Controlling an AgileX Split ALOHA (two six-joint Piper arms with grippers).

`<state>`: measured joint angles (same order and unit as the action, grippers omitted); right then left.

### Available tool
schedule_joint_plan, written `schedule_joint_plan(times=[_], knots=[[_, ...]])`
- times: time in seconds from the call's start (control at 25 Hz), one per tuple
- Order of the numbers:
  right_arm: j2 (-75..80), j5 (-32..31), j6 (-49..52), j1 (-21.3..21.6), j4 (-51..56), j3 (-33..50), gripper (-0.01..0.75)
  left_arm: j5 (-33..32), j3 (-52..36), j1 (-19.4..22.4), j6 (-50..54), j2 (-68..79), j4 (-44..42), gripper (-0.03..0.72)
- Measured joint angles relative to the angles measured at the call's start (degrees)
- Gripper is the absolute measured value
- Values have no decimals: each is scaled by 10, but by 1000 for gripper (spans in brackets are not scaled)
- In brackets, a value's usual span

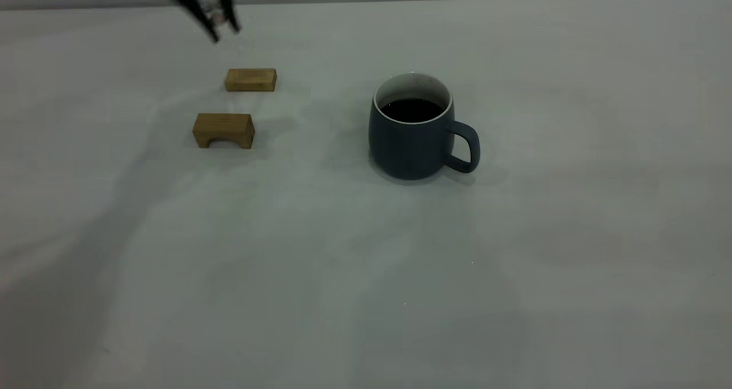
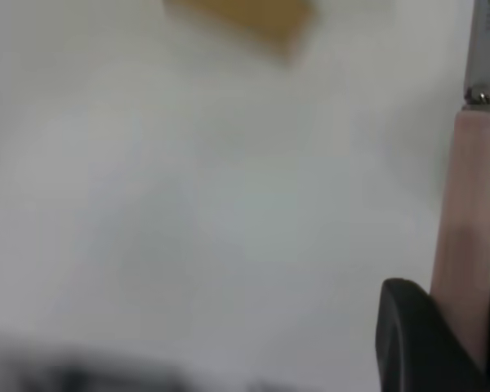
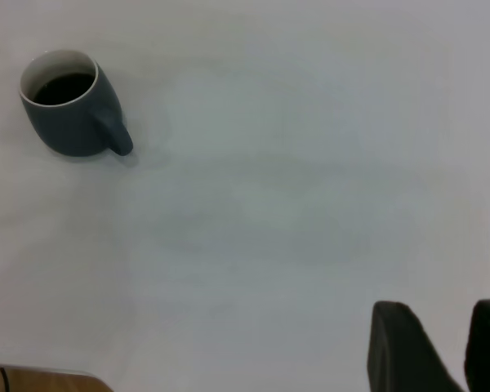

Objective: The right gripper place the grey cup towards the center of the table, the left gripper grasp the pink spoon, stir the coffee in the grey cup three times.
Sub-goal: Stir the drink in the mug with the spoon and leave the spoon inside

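The grey cup [image 1: 409, 149] stands upright near the middle of the table [image 1: 543, 274], its handle toward the right, with dark coffee [image 1: 412, 110] inside. My left gripper [image 1: 224, 31] hangs above the table's far left, well away from the cup. It is shut on the pink spoon [image 2: 469, 204], whose pink handle runs between the fingers [image 2: 416, 343] to a grey metal neck; a silver glint of the spoon [image 1: 217, 16] shows between the fingers. My right gripper [image 3: 465, 351] is partly open and empty, far from the cup [image 3: 73, 122], and out of the exterior view.
Two brown wooden blocks lie left of the cup: a flat one [image 1: 250, 80] just below the left gripper and an arched one [image 1: 223, 130] nearer the front. A wooden edge [image 3: 41, 382] shows at the table's border.
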<state>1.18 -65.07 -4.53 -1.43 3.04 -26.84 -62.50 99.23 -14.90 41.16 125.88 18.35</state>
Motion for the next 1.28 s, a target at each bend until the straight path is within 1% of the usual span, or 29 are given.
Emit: schedule_joint_plan(times=[0.08,0.24,0.44,0.6,0.72,0.92,1.08,1.28], knots=[[0,0,0,0,0,0,238,-44,32,0,71,-1,75,173],[0,0,0,0,0,0,238,-44,54,-8,166,-1,244,173],[0,0,0,0,0,0,238,-44,57,-24,188,18,389,173],[0,0,0,0,0,0,238,-44,57,-37,191,57,461,173],[0,0,0,0,0,0,238,-44,57,-42,191,90,498,173],[0,0,0,0,0,0,238,-27,57,-44,171,141,523,173],[0,0,0,0,0,0,238,-8,57,-44,137,180,563,173],[0,0,0,0,0,0,238,36,57,-45,105,212,583,173]])
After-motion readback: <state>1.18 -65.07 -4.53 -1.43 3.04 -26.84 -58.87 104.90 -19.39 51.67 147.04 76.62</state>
